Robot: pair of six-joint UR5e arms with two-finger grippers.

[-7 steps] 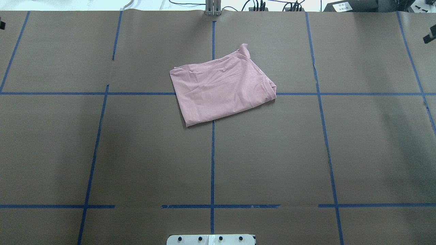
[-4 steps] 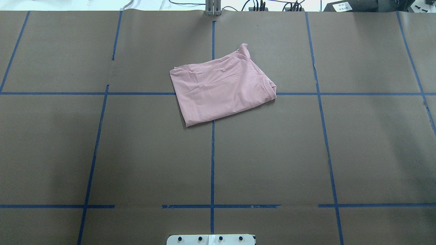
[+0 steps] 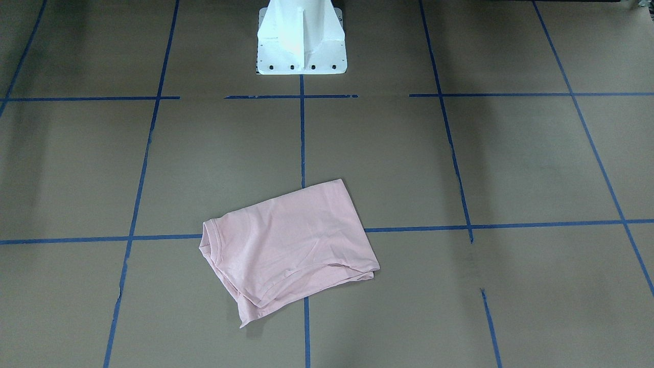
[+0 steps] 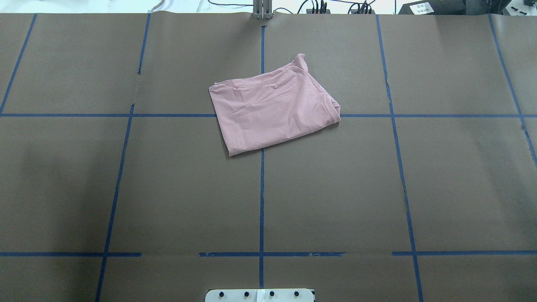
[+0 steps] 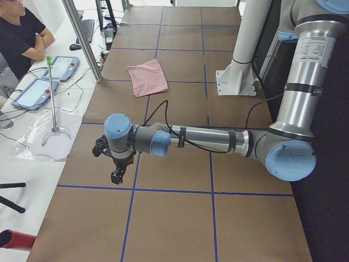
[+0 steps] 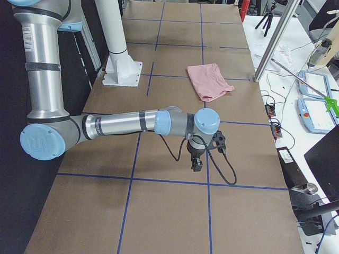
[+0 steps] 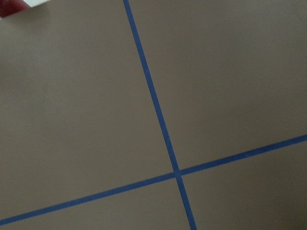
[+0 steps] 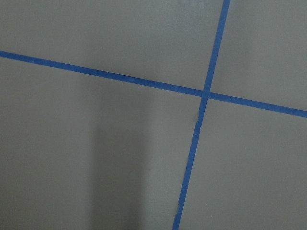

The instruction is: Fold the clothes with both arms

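t-shirt (image 4: 272, 111) lies folded on the brown table (image 4: 335, 188), twelve o'clock from the white base (image 4: 260, 295), straddling a blue tape (image 4: 262, 201) cross. left gripper (image 5: 116, 176) hangs out toward nine o'clock, right gripper (image 6: 196, 165) toward three, both well apart from the shirt; can't tell whether either is clenched or released.

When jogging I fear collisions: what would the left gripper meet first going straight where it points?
Probably the brown table cover, near a blue tape crossing: the left gripper points down at it, and its wrist view shows nothing between.
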